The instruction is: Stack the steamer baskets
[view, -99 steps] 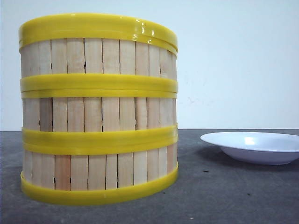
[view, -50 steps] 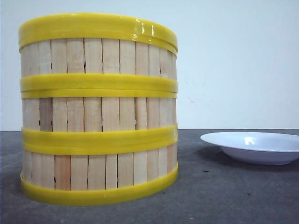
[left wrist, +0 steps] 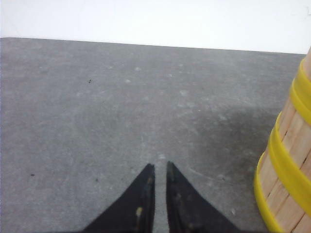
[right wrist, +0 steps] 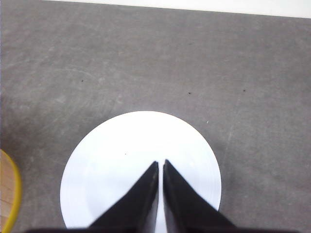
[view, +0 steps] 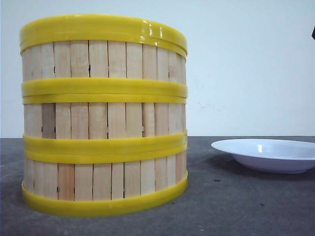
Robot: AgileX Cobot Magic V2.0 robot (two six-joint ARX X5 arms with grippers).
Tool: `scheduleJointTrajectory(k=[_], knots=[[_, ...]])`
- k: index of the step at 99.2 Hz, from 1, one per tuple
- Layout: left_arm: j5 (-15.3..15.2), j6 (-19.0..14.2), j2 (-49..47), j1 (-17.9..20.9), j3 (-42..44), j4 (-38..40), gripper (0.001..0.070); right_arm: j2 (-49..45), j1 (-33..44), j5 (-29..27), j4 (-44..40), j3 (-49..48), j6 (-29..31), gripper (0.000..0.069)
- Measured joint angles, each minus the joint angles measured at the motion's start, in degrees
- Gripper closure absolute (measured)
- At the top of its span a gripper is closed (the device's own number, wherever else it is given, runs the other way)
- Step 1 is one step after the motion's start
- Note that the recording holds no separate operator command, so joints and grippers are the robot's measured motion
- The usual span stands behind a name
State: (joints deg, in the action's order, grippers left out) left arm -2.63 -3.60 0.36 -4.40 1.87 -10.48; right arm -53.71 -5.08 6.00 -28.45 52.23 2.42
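Three round slatted-wood steamer baskets with yellow rims [view: 103, 115] are standing stacked near the grey bench's [view: 221, 206] left edge; we are keeping both the left pincer [left wrist: 160, 167] and the right pincer [right wrist: 161, 164] narrow, gripping nothing, judging stacking finished.
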Motion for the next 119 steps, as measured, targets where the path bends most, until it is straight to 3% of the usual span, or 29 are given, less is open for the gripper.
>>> scheduleJointTrajectory(k=[37,65,80,94,119], knots=[[0.02,-0.02,0.0,0.0,0.0,0.0,0.0695,1.55,-0.15,-0.96,6.8,-1.99,-0.02,0.0682],[0.02,-0.02,0.0,0.0,0.0,0.0,0.0695,24.48,-0.15,-3.02,26.29,-27.32,-0.07,0.0682],[0.02,-0.02,0.0,0.0,0.0,-0.02,0.0695,38.88,-0.15,-3.37,25.18,-41.51,-0.07,0.0682],[0.02,0.0,0.0,0.0,0.0,0.0,0.0695,48.89,-0.15,-4.74,24.35,-47.76,-0.07,0.0682],[0.02,-0.02,0.0,0.0,0.0,-0.02,0.0695,53.53,-0.26,-4.72,22.36,-51.39,-0.07,0.0682]])
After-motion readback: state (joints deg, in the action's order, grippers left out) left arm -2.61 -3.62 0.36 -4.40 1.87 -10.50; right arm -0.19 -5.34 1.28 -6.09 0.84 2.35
